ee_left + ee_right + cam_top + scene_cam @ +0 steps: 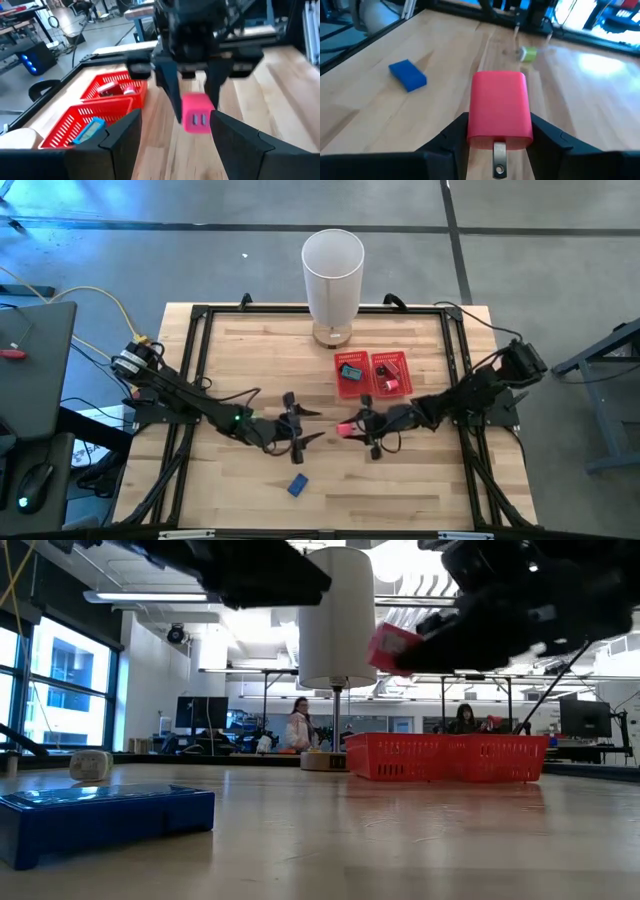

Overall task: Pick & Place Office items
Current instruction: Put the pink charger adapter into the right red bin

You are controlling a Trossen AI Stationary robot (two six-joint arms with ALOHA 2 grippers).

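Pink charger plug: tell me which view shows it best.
The right wrist view: the plug fills the middle, prong visible, clamped in the right claw. The left wrist view shows its two-slot face; the high view only a pink speck; the low view a partly hidden corner.

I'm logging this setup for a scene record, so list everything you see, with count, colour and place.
pink charger block: one, pink-red, held above the table centre by the right gripper
blue block: one, blue, near table edge, in front of the left gripper
small green piece: one, green, lying on the wood
red mesh trays: two, red, side by side, right of centre
teal item: one, in the left tray
red and white items: a few, in the right tray
white cylinder: one, far table edge
people: two, background room
left gripper: open, empty, facing the charger
right gripper: shut on the charger
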